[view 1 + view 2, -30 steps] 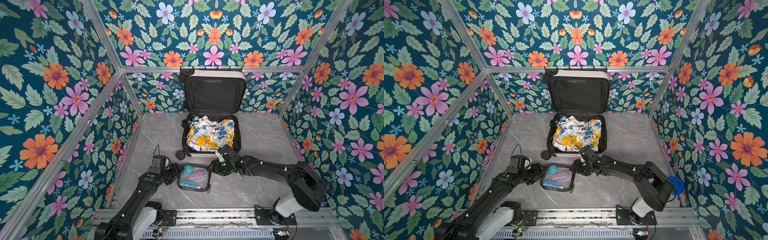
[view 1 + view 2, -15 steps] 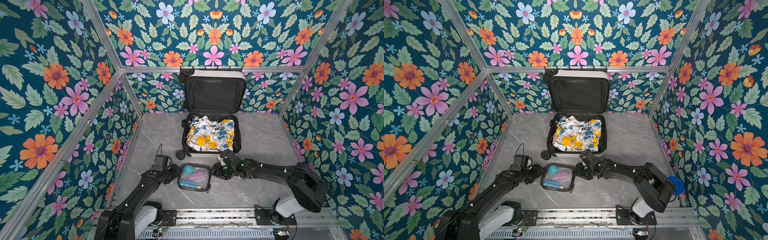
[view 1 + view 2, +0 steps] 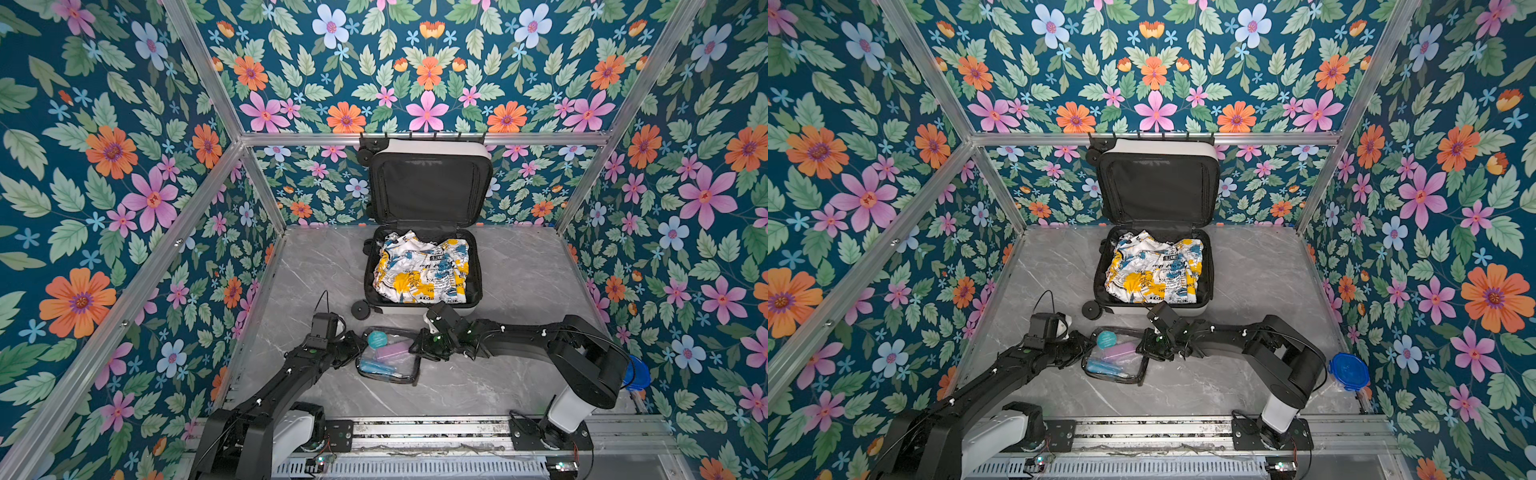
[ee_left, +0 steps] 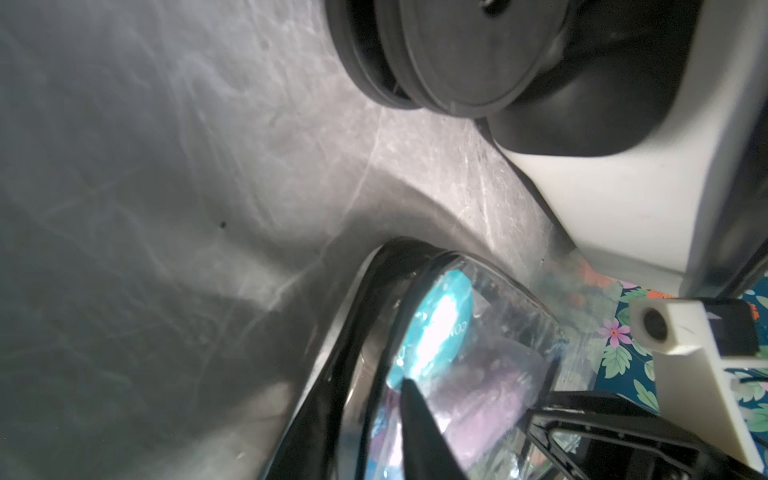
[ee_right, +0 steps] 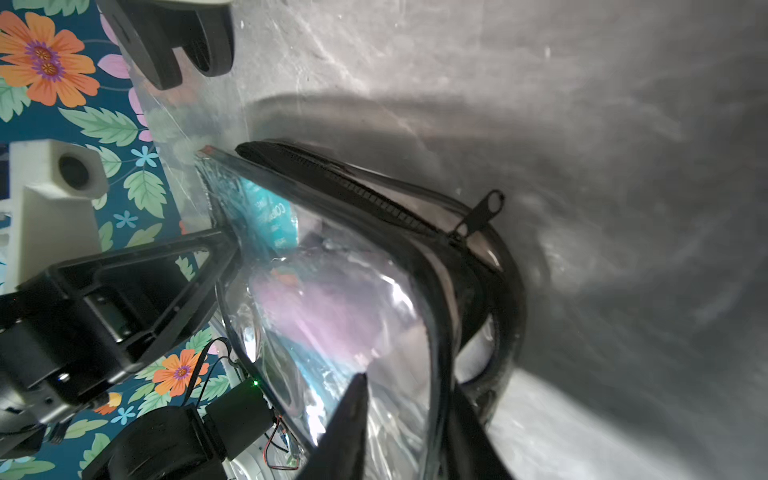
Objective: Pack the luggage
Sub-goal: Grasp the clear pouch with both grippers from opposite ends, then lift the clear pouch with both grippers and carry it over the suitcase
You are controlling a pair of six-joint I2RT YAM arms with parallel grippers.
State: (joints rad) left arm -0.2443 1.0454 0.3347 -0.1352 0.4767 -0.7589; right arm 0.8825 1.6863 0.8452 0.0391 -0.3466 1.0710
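Jaws pinching pouch (image 3: pixel 390 360), luggage (image 3: pixel 415 308) open, long axis sideways, wheels (image 3: pixel 360 310) left

Lab test booth, floral-print walls (image 3: pixel 104 187), aluminium frame (image 3: pixel 291 139), grey marble tabletop (image 3: pixel 532 282), two robot arms (image 3: pixel 519 345)

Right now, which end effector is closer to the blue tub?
Right. The right end effector is at the pouch edge facing the tub; the left end effector is at the pouch's opposite edge, farther off.

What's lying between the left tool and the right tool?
The clear toiletry pouch, left tool and right tool at its opposite ends, in both top views.
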